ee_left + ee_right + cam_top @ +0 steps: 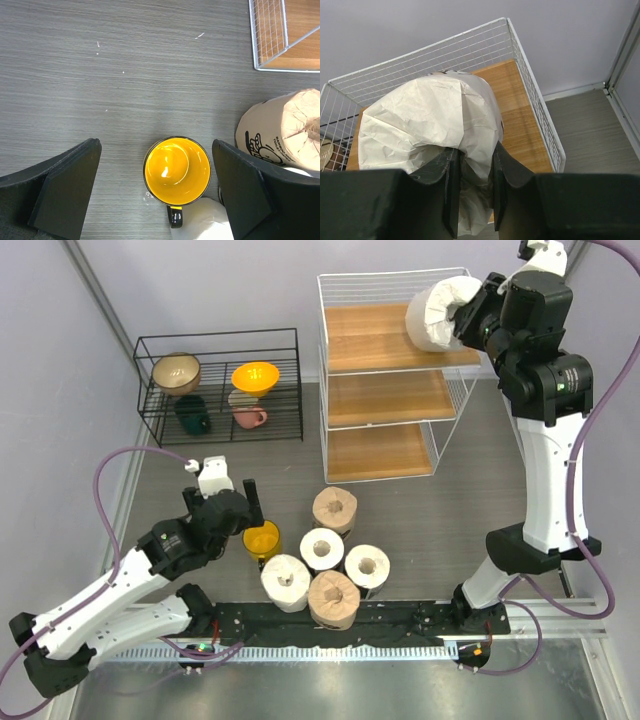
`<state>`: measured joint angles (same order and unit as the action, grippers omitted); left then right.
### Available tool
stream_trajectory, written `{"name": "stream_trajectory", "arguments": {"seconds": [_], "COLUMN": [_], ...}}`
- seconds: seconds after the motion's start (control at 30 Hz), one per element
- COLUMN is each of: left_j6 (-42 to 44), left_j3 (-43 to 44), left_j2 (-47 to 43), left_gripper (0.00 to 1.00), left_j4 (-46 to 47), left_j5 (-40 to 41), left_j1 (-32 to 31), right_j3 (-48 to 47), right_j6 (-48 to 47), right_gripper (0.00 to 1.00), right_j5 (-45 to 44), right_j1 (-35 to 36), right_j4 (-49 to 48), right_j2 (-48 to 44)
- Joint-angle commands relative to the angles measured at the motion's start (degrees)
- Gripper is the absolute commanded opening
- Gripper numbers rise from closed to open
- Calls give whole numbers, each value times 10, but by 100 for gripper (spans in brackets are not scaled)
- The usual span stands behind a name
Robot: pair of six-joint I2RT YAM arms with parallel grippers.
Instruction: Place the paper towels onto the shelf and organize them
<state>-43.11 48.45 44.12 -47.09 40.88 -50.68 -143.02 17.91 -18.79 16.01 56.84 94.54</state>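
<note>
**Holding a white roll point(437, 312) over the shelf point(370, 340)**

The right gripper point(462, 312) pinches the white roll over the top board of the shelf. The left gripper point(222, 506) is spread wide over a yellow cup point(262, 538). Five more rolls point(322, 550) stand close together on the bench point(440, 510).

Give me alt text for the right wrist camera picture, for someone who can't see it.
The right gripper pinches a white-wrapped paper towel roll over the top wooden board of the shelf, inside its white wire rim. Grey wall behind, grey floor at right.
</note>
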Motion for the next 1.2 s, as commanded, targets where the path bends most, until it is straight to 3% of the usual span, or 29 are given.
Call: {"name": "stream_trajectory", "arguments": {"seconds": [0.0,0.43,0.93,1.17], "left_j6": [-2,-21,-40,-48], "left_j3": [-2,-12,-20,-20], "left_j2": [-8,-47,-64,-75], "left_gripper": [100,100,100,100], "left_j4": [-2,-18,-29,-34], "left_j5": [4,14,5,6], "left_j1": [-3,-3,-3,-3], "right_j3": [1,5,35,12], "right_j6": [-2,3,32,34], "right_gripper": [15,19,19,17], "right_j5": [25,30,174,127], "right_j1": [-2,-2,-1,23], "right_j4": [-31,-37,-95,-88], "right_j2": [-9,-13,-26,-9]}}
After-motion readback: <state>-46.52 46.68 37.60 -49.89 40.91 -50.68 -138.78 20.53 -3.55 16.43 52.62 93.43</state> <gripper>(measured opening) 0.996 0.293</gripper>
